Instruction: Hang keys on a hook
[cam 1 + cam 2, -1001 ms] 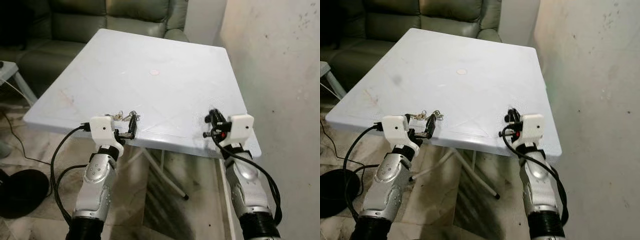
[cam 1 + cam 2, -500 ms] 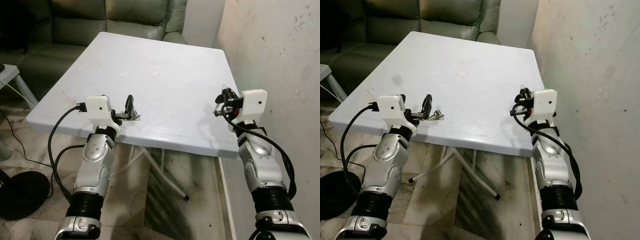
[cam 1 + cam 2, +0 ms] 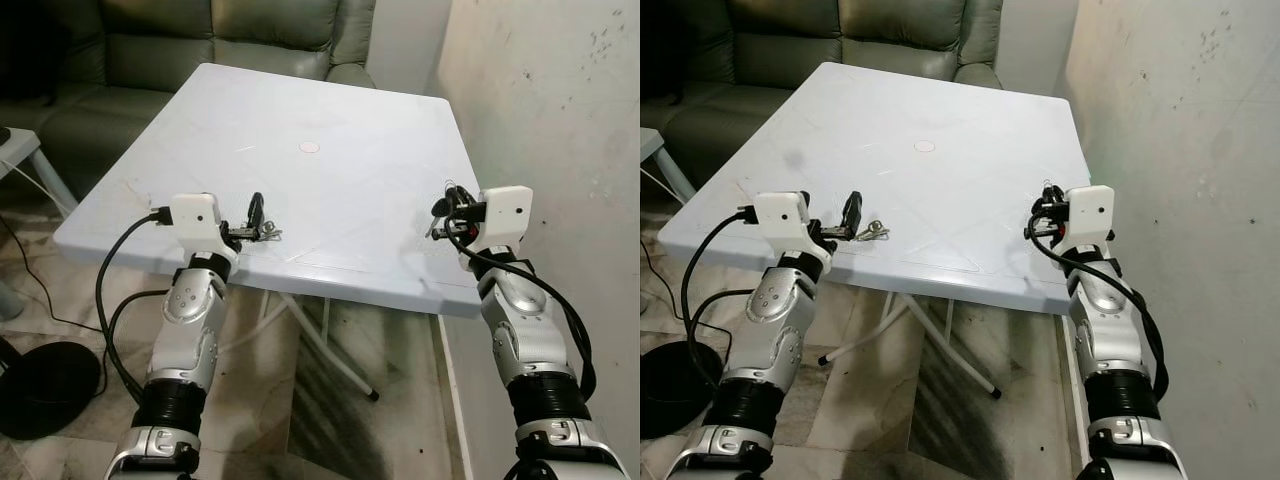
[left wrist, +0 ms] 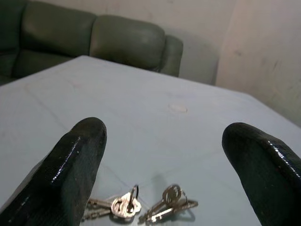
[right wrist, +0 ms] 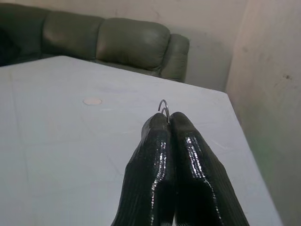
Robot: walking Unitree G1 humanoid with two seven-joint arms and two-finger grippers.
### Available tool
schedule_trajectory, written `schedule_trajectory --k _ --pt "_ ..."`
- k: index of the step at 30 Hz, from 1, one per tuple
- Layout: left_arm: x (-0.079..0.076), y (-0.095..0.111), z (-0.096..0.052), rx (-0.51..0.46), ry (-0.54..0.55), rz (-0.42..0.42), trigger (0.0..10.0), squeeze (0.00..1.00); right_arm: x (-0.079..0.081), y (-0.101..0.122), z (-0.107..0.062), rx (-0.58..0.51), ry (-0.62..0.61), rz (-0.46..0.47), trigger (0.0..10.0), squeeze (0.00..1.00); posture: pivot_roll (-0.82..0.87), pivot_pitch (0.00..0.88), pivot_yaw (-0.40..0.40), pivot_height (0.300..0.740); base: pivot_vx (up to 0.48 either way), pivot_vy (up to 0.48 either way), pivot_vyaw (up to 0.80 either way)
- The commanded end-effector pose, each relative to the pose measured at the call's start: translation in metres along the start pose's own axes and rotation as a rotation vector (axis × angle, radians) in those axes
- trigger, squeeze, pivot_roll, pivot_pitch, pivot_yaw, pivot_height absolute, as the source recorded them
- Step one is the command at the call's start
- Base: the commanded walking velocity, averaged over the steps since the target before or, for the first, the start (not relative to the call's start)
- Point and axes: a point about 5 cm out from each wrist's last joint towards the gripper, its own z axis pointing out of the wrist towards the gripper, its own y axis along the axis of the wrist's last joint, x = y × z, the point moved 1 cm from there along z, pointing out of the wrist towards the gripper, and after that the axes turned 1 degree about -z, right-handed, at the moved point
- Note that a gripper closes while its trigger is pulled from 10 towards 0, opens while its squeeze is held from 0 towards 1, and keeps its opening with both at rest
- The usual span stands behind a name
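The left gripper (image 4: 160,165) hovers, jaws apart, over the keys (image 4: 141,205) on the white desk (image 3: 330,120). The right gripper (image 5: 168,123) pinches a wire hook (image 5: 163,106).

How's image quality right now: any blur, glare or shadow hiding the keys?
Left wrist view: keys sharp enough, fingers soft and close, glossy highlights on them. Left eye view: sharp, even light, keys small beside the left gripper. Right wrist view: shut fingers pinching a wire hook, sofa dim.

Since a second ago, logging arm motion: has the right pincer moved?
Yes. The right pincer has risen from the table's near edge to above its top by the wall side.
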Motion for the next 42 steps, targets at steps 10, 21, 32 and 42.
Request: schedule_trajectory --k 10,21,32,42 --pt "0.008 -0.002 0.000 0.018 0.039 -0.003 10.0 0.00 0.015 -0.011 -0.003 0.032 -0.032 0.002 10.0 0.00 0.11 0.000 -0.041 0.740 0.000 0.000 -0.40" --pt "0.013 -0.007 -0.001 0.038 0.039 0.012 10.0 0.00 0.021 -0.016 -0.009 0.044 -0.018 -0.030 10.0 0.00 0.10 0.000 -0.027 0.740 0.000 0.000 -0.67" --pt "0.011 -0.011 -0.001 0.053 0.033 0.032 10.0 0.00 0.026 -0.022 -0.014 0.061 -0.010 -0.033 10.0 0.00 0.10 0.000 -0.025 0.740 0.000 0.259 -0.67" --pt "0.010 -0.012 -0.001 0.059 0.045 0.029 10.0 0.00 0.025 -0.025 -0.017 0.074 -0.005 -0.040 10.0 0.00 0.11 0.000 -0.039 0.740 0.000 0.000 -0.67"
